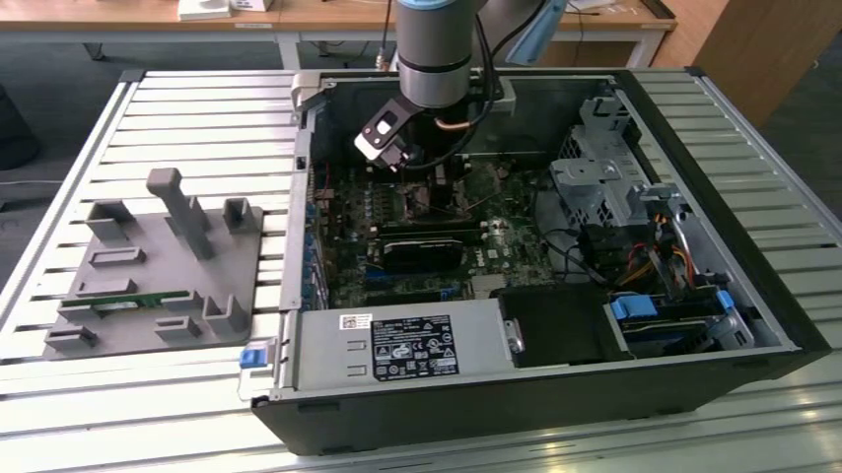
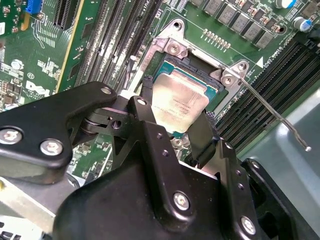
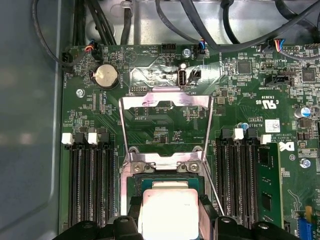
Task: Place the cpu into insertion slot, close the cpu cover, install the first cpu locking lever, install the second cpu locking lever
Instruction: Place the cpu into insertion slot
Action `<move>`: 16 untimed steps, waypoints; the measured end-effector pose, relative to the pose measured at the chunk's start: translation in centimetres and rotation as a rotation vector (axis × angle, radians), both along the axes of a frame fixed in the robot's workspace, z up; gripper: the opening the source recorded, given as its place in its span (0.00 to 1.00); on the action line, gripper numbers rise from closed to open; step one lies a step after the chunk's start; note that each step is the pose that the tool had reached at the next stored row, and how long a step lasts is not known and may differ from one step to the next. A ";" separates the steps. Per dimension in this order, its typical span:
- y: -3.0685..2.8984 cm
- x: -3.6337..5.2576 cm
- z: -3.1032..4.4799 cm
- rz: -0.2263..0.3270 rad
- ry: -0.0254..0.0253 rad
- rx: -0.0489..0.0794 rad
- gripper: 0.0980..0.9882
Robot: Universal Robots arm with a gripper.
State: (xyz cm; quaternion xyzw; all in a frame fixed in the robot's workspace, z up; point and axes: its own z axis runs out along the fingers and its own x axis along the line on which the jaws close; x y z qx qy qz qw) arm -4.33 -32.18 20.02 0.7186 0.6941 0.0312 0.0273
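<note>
Claw (image 2: 175, 125): black two-finger gripper, closed on the small square tan-metallic cpu (image 2: 181, 100), one finger on each opposite edge.
Cpu position: over the silver-rimmed square insertion slot (image 3: 165, 176) on the green motherboard (image 3: 165, 132); cannot tell whether it is seated.
Cpu cover (image 3: 165, 101): thin silver window frame, swung open away from the slot.
Locking lever (image 2: 270, 112): thin wire rod, unlatched, angled clear of the slot.
Exterior view: grey arm (image 1: 435, 49) stands at 12 o'clock of the black rectangular card (image 1: 421, 251); grey fixture block (image 1: 145, 266) at 9 o'clock of the black computer case (image 1: 526, 404).

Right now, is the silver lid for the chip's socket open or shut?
Open. In the first wrist view the cpu cover lies flipped back off the insertion slot, and the cpu shows uncovered.
</note>
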 end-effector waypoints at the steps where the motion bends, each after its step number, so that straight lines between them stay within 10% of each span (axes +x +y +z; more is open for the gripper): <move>1: 0.01 0.00 -0.05 0.000 0.0000 0.000 0.48; 16: 0.18 -0.03 -0.60 0.000 0.0001 0.000 0.48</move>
